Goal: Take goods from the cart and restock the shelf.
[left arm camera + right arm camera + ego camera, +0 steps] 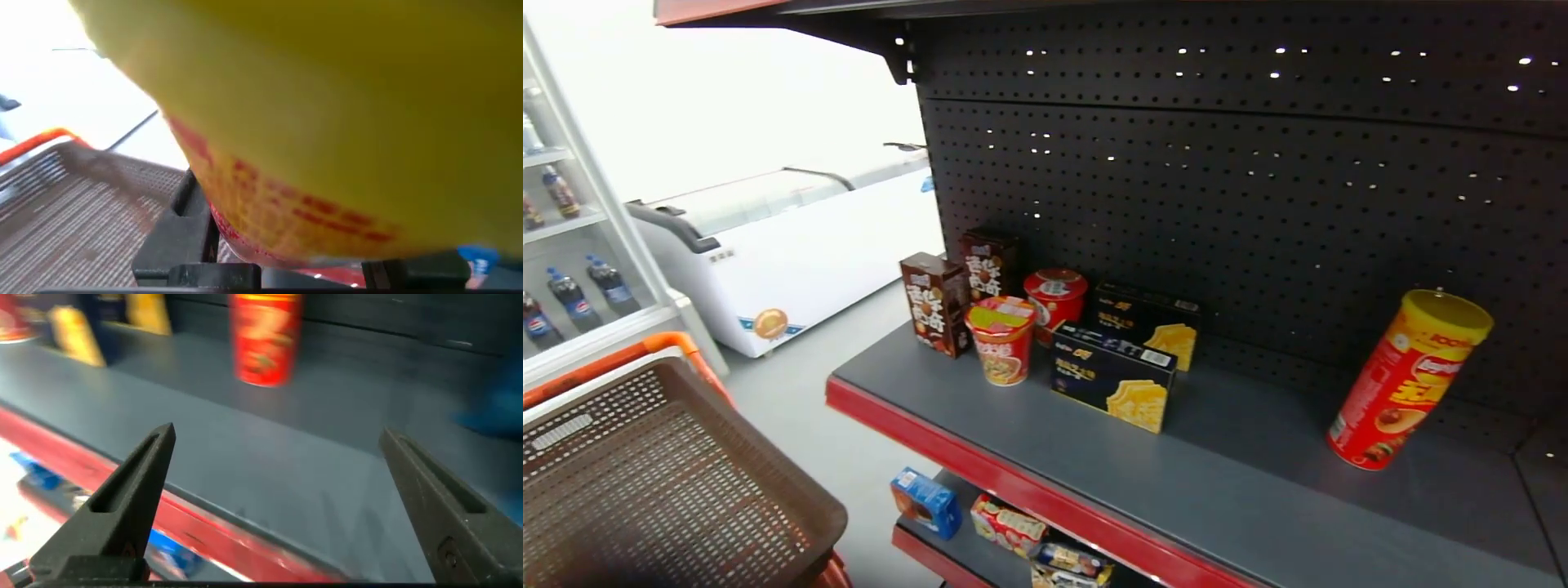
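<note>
1. In the head view the shelf (1258, 490) runs from the centre to the lower right of the frame, grey with a red front edge; a red canister (1409, 380) with a yellow lid stands at the right, well apart from the other goods.
2. Left of centre stands a close cluster: two brown boxes (935, 302) at the back left; two noodle cups (1002, 339) beside them; two dark boxes (1112, 377) with yellow print, one behind the other.
3. The cart basket (645, 474), brown mesh with an orange rim, fills the lower left corner.
4. The left wrist view adds the left hand (302, 245); it is clamped on a yellow-and-red can (327, 122), which sits very close to the camera; the cart's mesh lies behind it.
5. The right wrist view adds the right hand (278, 433); its fingers stand wide apart with nothing between them; it hangs before the shelf's red edge, and the red canister stands beyond it across bare shelf.
6. At the bottom centre of the head view, packets (927, 502) lie on a lower shelf; a white chest freezer (792, 261) stands at the middle left; a cooler (572, 302) with bottles lines the left edge.
</note>
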Controlling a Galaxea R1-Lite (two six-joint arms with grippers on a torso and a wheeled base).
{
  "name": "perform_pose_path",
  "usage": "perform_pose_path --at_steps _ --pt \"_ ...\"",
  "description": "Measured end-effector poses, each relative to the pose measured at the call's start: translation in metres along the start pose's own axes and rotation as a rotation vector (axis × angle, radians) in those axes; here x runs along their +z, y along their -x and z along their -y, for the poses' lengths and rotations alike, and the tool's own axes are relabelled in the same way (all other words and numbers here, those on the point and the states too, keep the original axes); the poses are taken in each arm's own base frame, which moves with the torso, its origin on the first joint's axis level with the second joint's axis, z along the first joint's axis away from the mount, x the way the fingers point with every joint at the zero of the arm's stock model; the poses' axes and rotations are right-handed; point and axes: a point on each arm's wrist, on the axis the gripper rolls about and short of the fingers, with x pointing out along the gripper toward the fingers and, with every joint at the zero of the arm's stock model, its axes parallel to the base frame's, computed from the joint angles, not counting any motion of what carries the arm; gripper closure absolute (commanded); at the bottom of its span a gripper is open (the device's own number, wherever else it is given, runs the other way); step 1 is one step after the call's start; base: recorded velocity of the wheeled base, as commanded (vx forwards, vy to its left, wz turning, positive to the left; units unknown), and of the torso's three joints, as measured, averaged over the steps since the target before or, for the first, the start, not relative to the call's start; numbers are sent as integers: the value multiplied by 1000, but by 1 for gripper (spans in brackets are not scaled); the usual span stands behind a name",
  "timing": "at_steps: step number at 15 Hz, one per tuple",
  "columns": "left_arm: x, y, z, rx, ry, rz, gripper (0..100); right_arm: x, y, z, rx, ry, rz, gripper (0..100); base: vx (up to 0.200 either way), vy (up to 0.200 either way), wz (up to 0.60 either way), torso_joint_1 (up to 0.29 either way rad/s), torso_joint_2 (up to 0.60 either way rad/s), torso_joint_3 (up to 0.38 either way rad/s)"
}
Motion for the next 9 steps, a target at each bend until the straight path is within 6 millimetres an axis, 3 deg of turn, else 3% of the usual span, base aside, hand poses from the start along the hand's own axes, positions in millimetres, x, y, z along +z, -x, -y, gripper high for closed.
perform_pose_path --at_steps 7,9 --pt "-2 0 -2 -41 8 -5 100 0 0 0 0 0 0 0 0 0 -600 4 2 2" --pt "-2 0 -2 -49 10 -7 100 0 0 0 0 0 -1 0 0 0 0 0 0 0"
